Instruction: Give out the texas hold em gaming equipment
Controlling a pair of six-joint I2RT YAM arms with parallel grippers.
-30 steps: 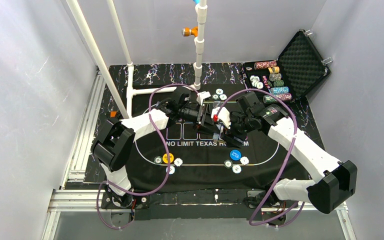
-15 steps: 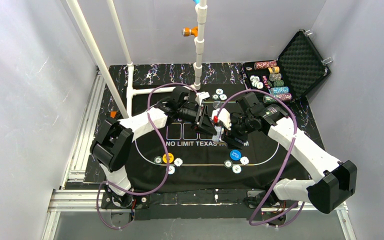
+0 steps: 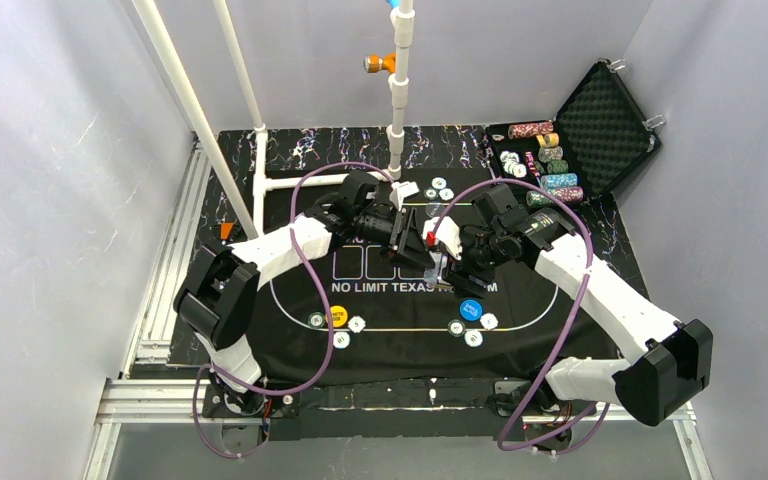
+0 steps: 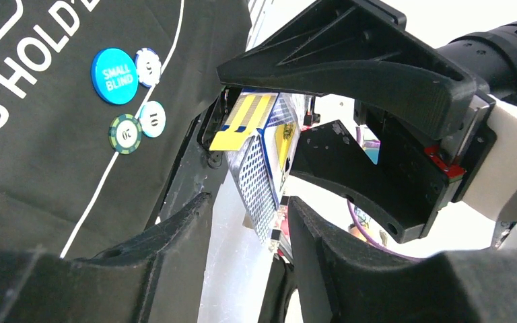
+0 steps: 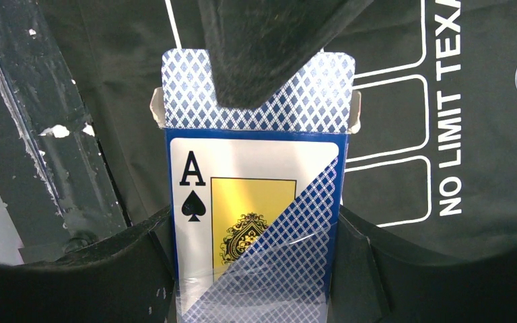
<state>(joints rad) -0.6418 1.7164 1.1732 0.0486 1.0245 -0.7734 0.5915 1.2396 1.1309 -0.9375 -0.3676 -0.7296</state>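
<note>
While aloft, right claw (image 5: 256,259) tight on the card box (image 5: 256,195), left claw (image 4: 246,205) half-open around its flap (image 5: 185,91)

At the right wrist, the card pack (image 5: 256,202) is cut off below (a black finger (image 5: 269,47) hides its flap top). Overhead, the arms (image 3: 560,260) cover some mat (image 3: 400,345) lettering.

The left gripper (image 4: 249,202) shows its two black fingers standing apart at the bottom of the view. The blue-lattice flap of a playing-card box (image 4: 264,158) hangs into the gap, close to the finger on the view's right. The right gripper (image 4: 261,121) clamps the box between its upper and lower fingers, a yellow panel showing. On the black mat (image 4: 33,168) a blue "SMALL BLIND" button (image 4: 114,75) touches a white chip (image 4: 147,66). Just below them, a second white chip (image 4: 153,118) touches a green chip (image 4: 125,133).
</note>
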